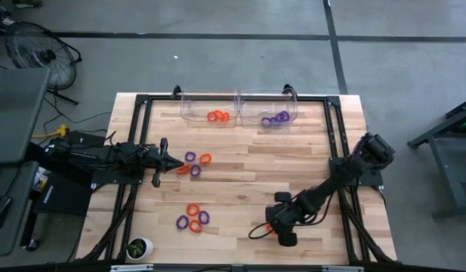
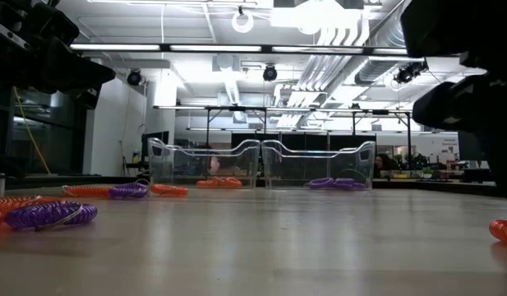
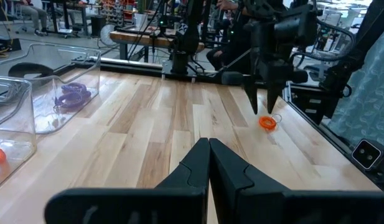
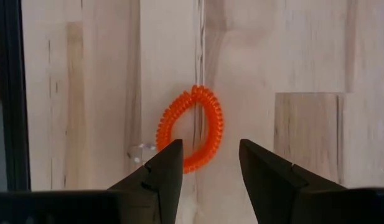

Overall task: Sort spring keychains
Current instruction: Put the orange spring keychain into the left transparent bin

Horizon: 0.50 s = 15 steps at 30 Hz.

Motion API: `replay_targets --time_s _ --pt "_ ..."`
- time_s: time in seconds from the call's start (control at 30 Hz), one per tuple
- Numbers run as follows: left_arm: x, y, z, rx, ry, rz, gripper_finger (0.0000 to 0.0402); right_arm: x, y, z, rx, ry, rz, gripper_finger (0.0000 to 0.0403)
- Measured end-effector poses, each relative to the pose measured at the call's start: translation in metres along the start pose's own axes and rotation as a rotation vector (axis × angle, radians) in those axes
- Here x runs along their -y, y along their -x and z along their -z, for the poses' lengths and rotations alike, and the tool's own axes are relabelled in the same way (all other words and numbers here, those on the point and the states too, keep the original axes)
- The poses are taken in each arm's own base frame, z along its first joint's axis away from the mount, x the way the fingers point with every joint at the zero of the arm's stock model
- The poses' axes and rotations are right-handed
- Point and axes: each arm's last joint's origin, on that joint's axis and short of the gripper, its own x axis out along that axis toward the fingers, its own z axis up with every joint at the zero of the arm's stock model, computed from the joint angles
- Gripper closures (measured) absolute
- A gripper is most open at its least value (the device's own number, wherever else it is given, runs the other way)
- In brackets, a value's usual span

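Looking straight down on the wooden surface (image 1: 293,162): two clear bins (image 1: 238,107) sit side by side at the far edge, orange coils in the left one, purple in the right. The left tool (image 1: 180,162) points at a mixed cluster of keychains (image 1: 194,164) mid-surface. A second cluster (image 1: 193,220) lies nearer the front. The right tool (image 1: 272,227) hangs low at front right.
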Motion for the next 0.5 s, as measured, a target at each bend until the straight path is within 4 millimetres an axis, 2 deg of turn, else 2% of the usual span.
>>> replay_targets --time_s 0.5 --pt "0.000 0.000 0.000 0.000 0.000 0.000 0.0401 0.003 -0.021 0.000 0.003 -0.028 0.064 0.0251"
